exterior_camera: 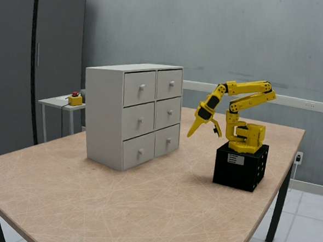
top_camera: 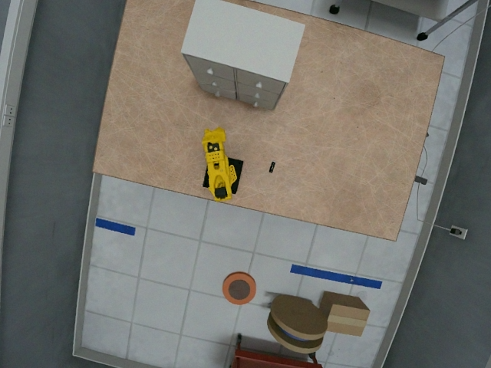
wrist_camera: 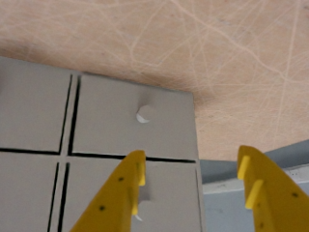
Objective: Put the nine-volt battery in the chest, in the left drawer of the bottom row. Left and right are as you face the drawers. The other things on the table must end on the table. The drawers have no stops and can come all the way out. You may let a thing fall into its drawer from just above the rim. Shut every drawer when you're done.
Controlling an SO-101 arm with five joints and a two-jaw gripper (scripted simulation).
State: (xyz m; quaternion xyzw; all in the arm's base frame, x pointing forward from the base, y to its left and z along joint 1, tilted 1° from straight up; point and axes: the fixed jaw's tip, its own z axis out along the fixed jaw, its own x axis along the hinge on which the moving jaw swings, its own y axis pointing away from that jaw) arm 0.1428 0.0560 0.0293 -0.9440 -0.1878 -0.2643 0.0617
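The nine-volt battery [top_camera: 271, 167] is a small dark block lying on the table, to the right of the arm's base in the top view. It does not show in the other views. The pale grey chest [top_camera: 243, 37] [exterior_camera: 105, 113] has three rows of two drawers, all looking shut. The bottom-left drawer [exterior_camera: 130, 158] [wrist_camera: 108, 113] has a round knob [exterior_camera: 140, 151] [wrist_camera: 144, 114]. My gripper [top_camera: 214, 131] [exterior_camera: 204, 135] [wrist_camera: 192, 161] is open and empty. It points down in the air before the chest's left column, clear of the knobs.
The arm's black base block [top_camera: 238, 174] [exterior_camera: 233, 172] stands near the front edge of the table [top_camera: 337, 158] [exterior_camera: 94, 206]. The chest stands toward the back edge. A side table [exterior_camera: 53, 100] with a yellow box [exterior_camera: 75, 100] is beyond the chest.
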